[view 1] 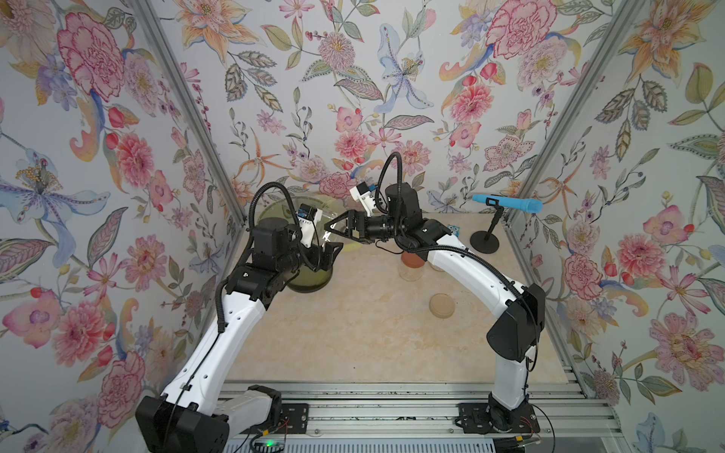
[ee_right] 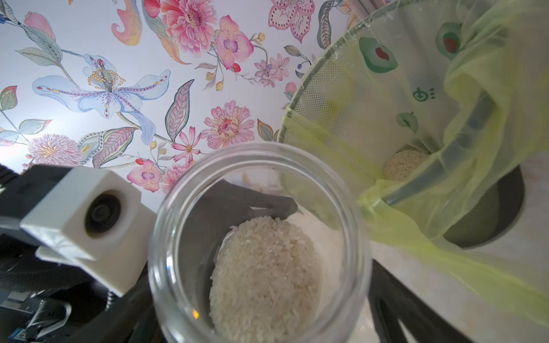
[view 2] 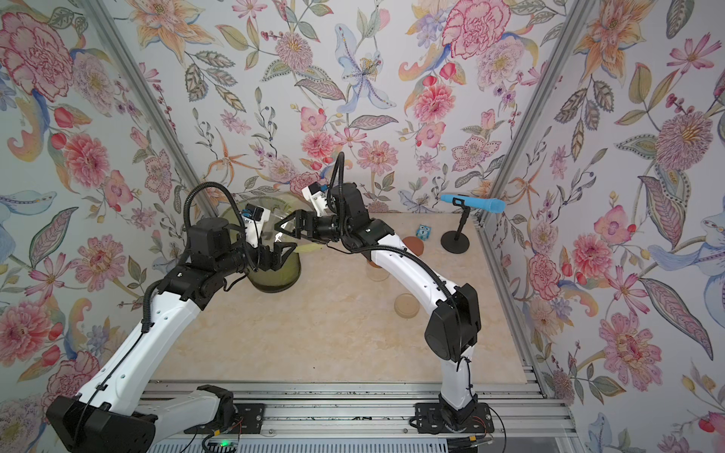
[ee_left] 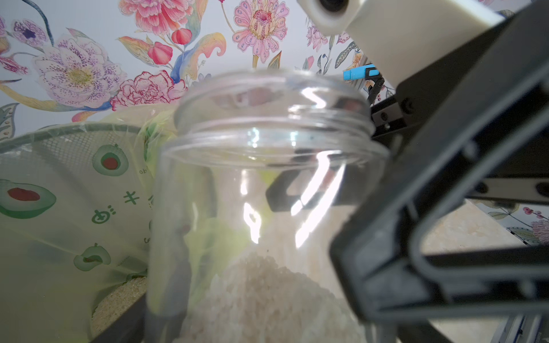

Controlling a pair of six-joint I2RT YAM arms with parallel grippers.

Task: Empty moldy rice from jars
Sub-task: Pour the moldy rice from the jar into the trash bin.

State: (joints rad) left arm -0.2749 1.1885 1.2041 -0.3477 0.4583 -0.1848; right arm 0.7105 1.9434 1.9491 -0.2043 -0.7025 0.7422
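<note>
In both top views the jar (view 1: 326, 237) (view 2: 278, 236) hangs off the counter (view 1: 353, 333) at the far left, just right of the bin (view 1: 274, 208). Its lid is off and its mouth is up, so its axis runs roughly upright; I cannot tell how far it tilts. The left claw (view 1: 332, 248) comes from the near left and grips the jar low down. The right claw (view 1: 329, 230) reaches in level from the right, its jaws spread as wide as they go on either side of the glass. A beige lid (view 1: 442, 306) lies flat on the counter to the near right. A red-lidded jar (view 1: 411, 267) stands upright beside the right arm.

In the left wrist view the jar (ee_left: 267, 142) fills the middle with its threaded neck up. The rice (ee_left: 267, 297) is heaped in its bottom third. One finger of the right claw (ee_left: 312, 225) shows through the glass behind the jar and the other sits in front. I cannot tell whether either touches. The bin (ee_left: 59, 130) is just beside the jar, with more rice lying in its liner (ee_left: 44, 237).

In the right wrist view the jar's mouth faces the camera almost square on. The rice (ee_right: 267, 267) lies at the base, and a grey left finger (ee_right: 252, 202) shows through the glass against the wall.
</note>
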